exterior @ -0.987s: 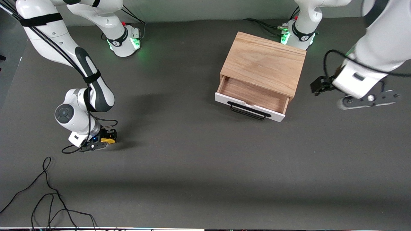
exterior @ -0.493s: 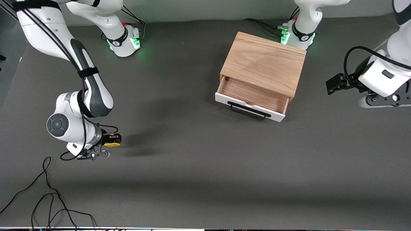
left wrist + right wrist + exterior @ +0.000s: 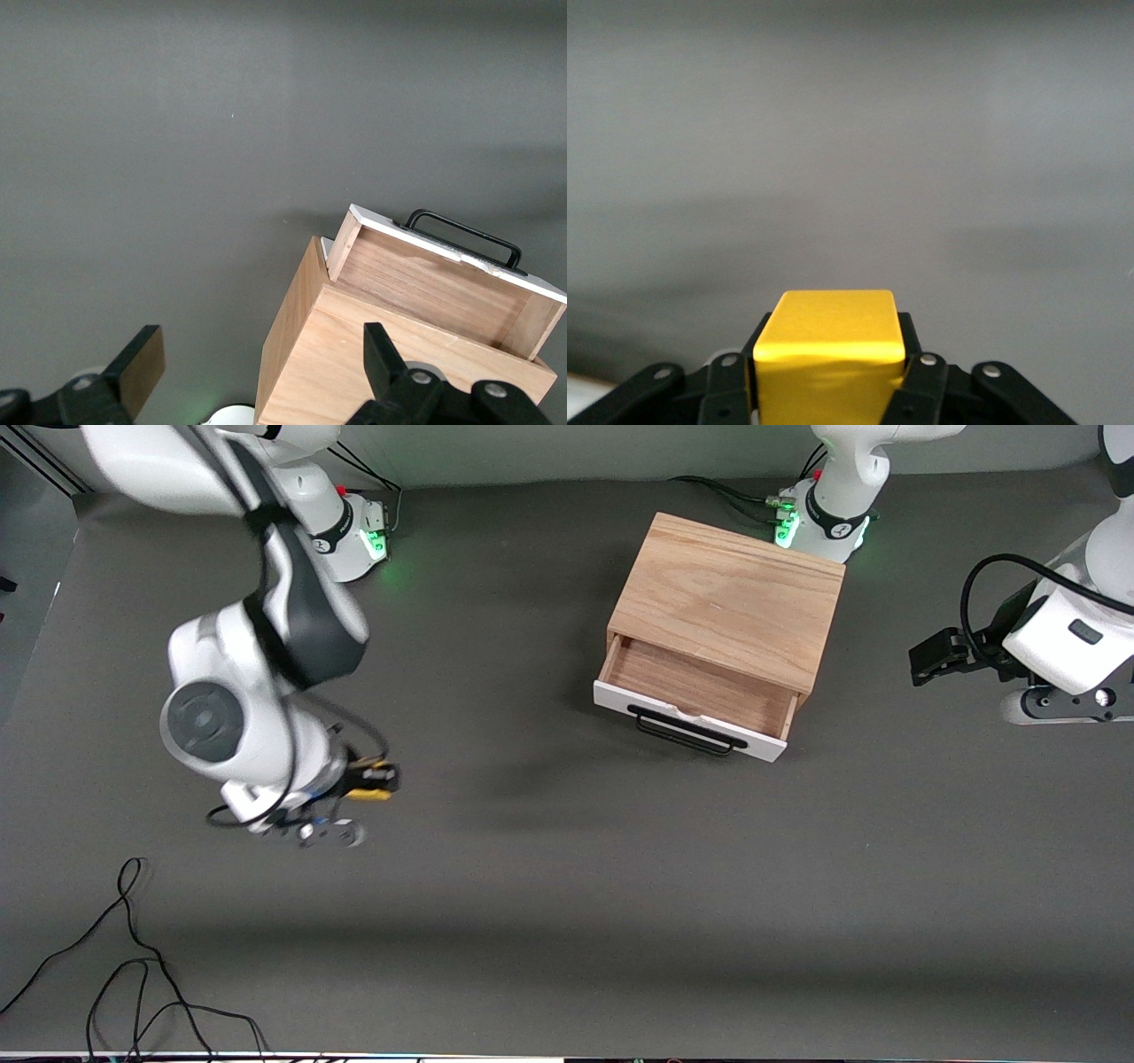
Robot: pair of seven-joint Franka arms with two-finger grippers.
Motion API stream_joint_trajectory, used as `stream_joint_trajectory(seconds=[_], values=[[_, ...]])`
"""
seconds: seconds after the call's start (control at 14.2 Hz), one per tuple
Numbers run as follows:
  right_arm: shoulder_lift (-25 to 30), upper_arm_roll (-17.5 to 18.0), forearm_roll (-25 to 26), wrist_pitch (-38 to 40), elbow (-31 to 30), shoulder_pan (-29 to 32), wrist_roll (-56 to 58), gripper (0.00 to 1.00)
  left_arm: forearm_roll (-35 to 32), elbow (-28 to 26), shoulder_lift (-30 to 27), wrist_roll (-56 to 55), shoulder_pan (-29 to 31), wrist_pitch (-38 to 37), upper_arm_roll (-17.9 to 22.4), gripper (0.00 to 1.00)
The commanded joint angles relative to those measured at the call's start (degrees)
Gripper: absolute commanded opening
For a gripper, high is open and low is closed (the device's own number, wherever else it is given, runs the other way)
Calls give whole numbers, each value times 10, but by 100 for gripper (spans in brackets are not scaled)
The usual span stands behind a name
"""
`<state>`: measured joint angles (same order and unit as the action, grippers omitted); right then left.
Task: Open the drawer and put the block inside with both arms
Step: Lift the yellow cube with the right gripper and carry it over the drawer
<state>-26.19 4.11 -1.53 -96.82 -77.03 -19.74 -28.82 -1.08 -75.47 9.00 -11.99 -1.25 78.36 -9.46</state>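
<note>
Aloft, right gripper clamping smooth yellow cube

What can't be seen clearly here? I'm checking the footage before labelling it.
- Small yellow cube: front view, blurred by motion and mostly hidden by the right gripper; right wrist view, its lower part is cut off.
- White-fronted drawer: front view, its back is hidden under the light wooden box cabinet.
- Left gripper: left wrist view, edge cuts it off.

- Even, soft overhead light; matte table without glare.
- Right arm motion-blurred.
- Soft shadows; green glow at bases.
</note>
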Motion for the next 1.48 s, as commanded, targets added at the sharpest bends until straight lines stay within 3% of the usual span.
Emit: stream_joint_trajectory(seconds=[0.0, 0.35, 0.56, 0.78, 1.06, 1.41], values=[[-12, -5, -44, 50, 68, -48, -95, 16, -2, -16, -17, 23, 4, -12, 0, 100], [-31, -5, -54, 39, 124, -155, -281, 16, -7, -127, -92, 20, -1, 64, 6, 100], [-75, -5, -54, 9, 165, -209, -368, 16, -22, -115, -87, 3, -7, 59, -3, 100], [-119, -6, -51, -80, 170, -266, -456, 16, -22, -99, -93, 10, 0, 33, -3, 100], [-165, -10, -45, -136, 170, -317, -493, 16, -22, -50, -92, 5, 0, -67, -2, 100], [-208, -10, -9, -166, 170, -350, -527, 16, -22, -53, -76, -3, -6, -77, -2, 100]])
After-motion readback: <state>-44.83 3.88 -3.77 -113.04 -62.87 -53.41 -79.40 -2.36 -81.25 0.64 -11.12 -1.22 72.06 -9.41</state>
